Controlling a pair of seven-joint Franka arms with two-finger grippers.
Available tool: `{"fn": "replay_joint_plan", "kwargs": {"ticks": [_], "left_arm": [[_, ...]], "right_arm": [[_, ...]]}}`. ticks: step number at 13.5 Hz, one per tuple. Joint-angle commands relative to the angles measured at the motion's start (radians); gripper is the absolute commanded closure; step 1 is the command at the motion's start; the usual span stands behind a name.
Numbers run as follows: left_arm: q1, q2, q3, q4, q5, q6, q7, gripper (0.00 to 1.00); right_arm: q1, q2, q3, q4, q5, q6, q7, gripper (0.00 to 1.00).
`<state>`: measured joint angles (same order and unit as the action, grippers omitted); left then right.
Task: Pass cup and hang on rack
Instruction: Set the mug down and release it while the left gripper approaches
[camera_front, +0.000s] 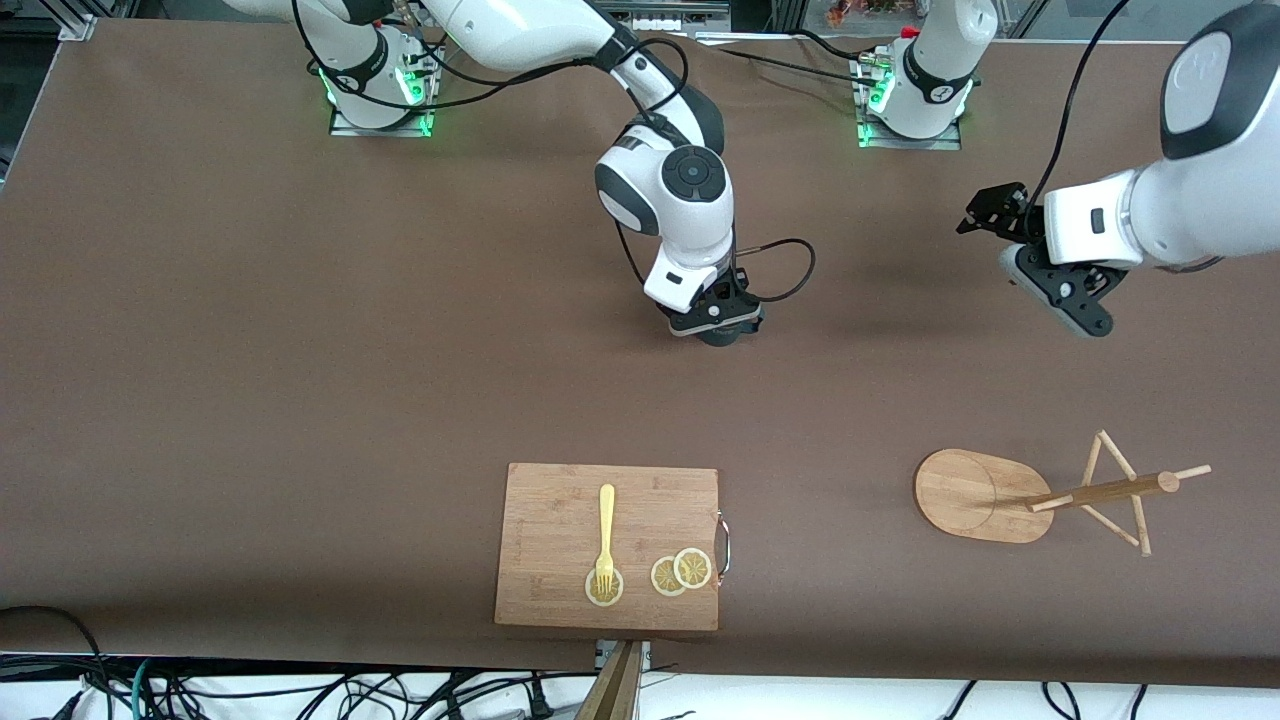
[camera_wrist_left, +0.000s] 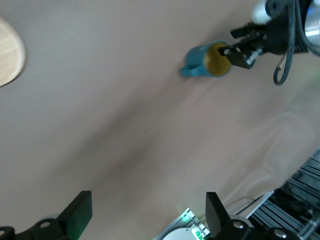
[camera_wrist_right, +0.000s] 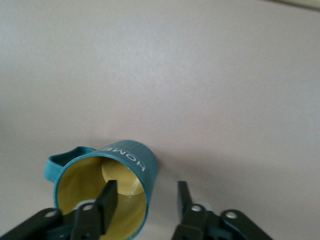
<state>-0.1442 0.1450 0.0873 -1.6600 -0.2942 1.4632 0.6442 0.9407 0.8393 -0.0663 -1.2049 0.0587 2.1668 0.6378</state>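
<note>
The right gripper (camera_front: 722, 325) is down at the middle of the table (camera_front: 300, 350), farther from the front camera than the cutting board (camera_front: 560, 520), and its fingers (camera_wrist_right: 107, 200) straddle the rim wall of the cup (camera_wrist_right: 117, 187) — one inside the yellow-tan interior, the other outside the teal ribbed wall, with a gap still showing on the outer side, so the jaws stand parted rather than clamped. In the left wrist view the cup (camera_wrist_left: 206, 61) stands on the table with its loop handle pointing away from the right gripper (camera_wrist_left: 235, 52); in the front view the cup is partly hidden under that gripper. The left gripper (camera_front: 1035, 270) hangs in the air over bare table toward the left arm's end, moving, its fingers (camera_wrist_left: 79, 212) spread wide apart and holding nothing. The rack (camera_front: 1050, 495) stands toward the left arm's end, nearer the front camera than the left gripper — no cup on its pegs. The cutting board carries a yellow fork (camera_front: 605, 540) and lemon slices (camera_front: 681, 572).
</note>
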Motion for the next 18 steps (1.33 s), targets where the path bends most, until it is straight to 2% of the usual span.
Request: {"fn": "replay_joint_plan", "kwargs": {"ticks": [1,3,5,6,8,10,12,14,16,18], "left_arm": [[0.058,0.008,0.000,-0.131,-0.190,0.101,0.310,0.00],[0.061,0.002,0.000,-0.260,-0.290,0.230,0.518,0.00],[0.048,0.005,-0.003,-0.337,-0.388,0.334,0.686,0.00],[0.045,0.014,-0.004,-0.360,-0.420,0.379,0.769,0.00],[0.046,0.054,-0.027,-0.421,-0.559,0.437,1.005,0.00],[0.046,0.112,-0.043,-0.451,-0.664,0.518,1.223,0.00],[0.045,0.214,-0.067,-0.451,-0.875,0.546,1.445,0.00],[0.045,0.306,-0.075,-0.451,-1.032,0.545,1.638,0.00],[0.046,0.353,-0.099,-0.471,-1.152,0.539,1.730,0.00],[0.045,0.358,-0.124,-0.509,-1.232,0.539,1.781,0.00]], "right_arm": [[-0.054,-0.148,0.005,-0.013,-0.002,-0.108,-0.001,0.00],[-0.130,-0.251,-0.003,-0.021,0.001,-0.241,0.009,0.00],[-0.232,-0.330,-0.029,-0.025,0.003,-0.320,0.002,0.00],[-0.288,-0.363,-0.032,-0.035,0.021,-0.329,-0.044,0.00],[-0.412,-0.431,-0.038,-0.048,0.131,-0.440,-0.177,0.00],[-0.488,-0.489,-0.079,-0.064,0.145,-0.566,-0.301,0.00],[-0.496,-0.607,-0.162,-0.161,0.145,-0.610,-0.378,0.00],[-0.494,-0.762,-0.213,-0.325,0.121,-0.596,-0.395,0.00],[-0.494,-0.888,-0.224,-0.447,0.020,-0.584,-0.397,0.00],[-0.494,-0.969,-0.225,-0.536,-0.008,-0.558,-0.400,0.00]]}}
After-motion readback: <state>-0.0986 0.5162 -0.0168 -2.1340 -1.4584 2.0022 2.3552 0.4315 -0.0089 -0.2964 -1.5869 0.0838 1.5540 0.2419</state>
